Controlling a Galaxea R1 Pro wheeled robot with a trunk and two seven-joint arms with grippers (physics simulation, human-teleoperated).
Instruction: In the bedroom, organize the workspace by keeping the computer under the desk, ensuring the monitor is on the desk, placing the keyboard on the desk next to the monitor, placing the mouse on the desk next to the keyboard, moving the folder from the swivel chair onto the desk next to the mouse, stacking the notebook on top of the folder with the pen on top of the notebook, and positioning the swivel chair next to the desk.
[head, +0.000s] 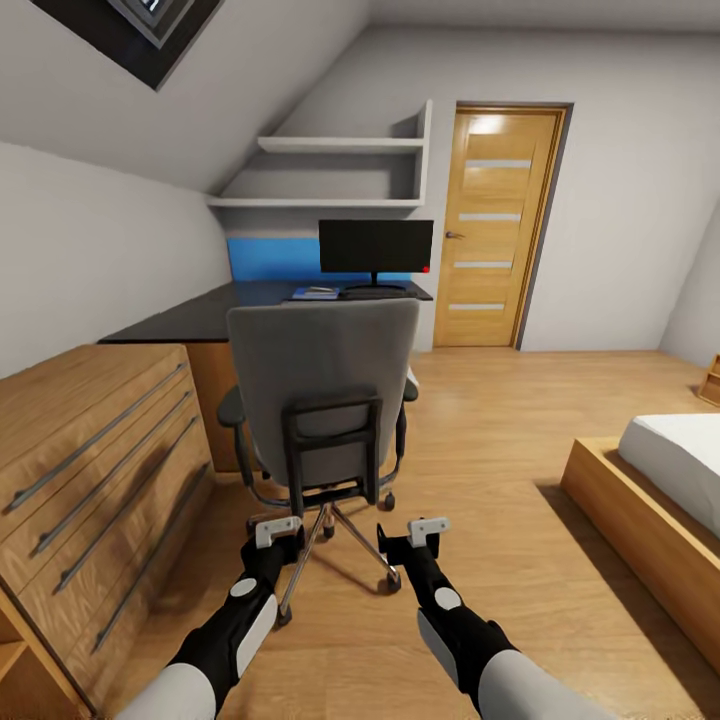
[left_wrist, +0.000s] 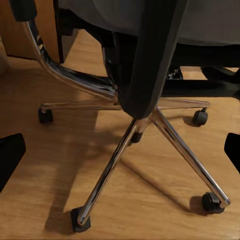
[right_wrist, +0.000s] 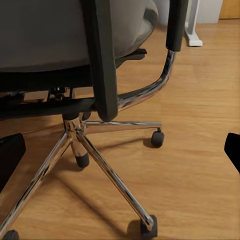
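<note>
The grey swivel chair (head: 322, 385) stands upright on the wooden floor with its back to the camera, just before the black desk (head: 210, 312). On the desk stand the black monitor (head: 376, 247) and a blue folder (head: 315, 293) (lying flat beside its base).

A bedroom under a sloping roof, with a small work corner. At the right edge of the head view, a bed (head: 672, 478) with white mattress in a low wooden frame. At the lower left, a light wooden drawer unit (head: 95, 455) with long grey handles. In the middle, a grey swivel chair (head: 322, 385) before a black desk (head: 200, 312), and on the desk a black monitor (head: 376, 246). Above the desk, white wall shelves (head: 340, 172). At the upper left, a roof window (head: 140, 30) in the slanted ceiling. At the back, a wooden door (head: 495, 228). Everywhere below, a wooden plank floor (head: 500, 420).
</note>
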